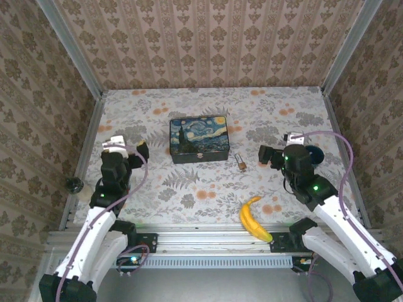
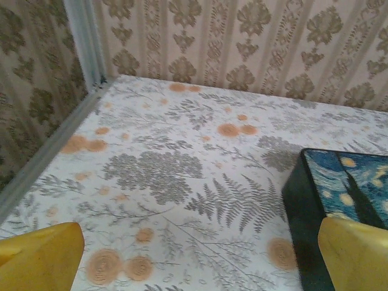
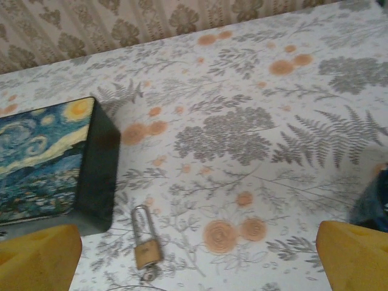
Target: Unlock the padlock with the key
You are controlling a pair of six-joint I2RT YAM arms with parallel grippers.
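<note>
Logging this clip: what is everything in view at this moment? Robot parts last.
padlock: one, brass body with silvery shackle, flat on the table just right of the box's front corner
box: one, dark with a starry-night lid, lid down, mid-table
banana: one, yellow, near edge of the table, toward the right arm
dark blue object: one, partly hidden behind the right gripper, kind unclear
table: one, white with grey and orange floral print
walls: three, beige patterned wallpaper
left gripper: one, yellow fingertips, open, left of the box
right gripper: one, yellow fingertips, open, right of the padlock
</note>
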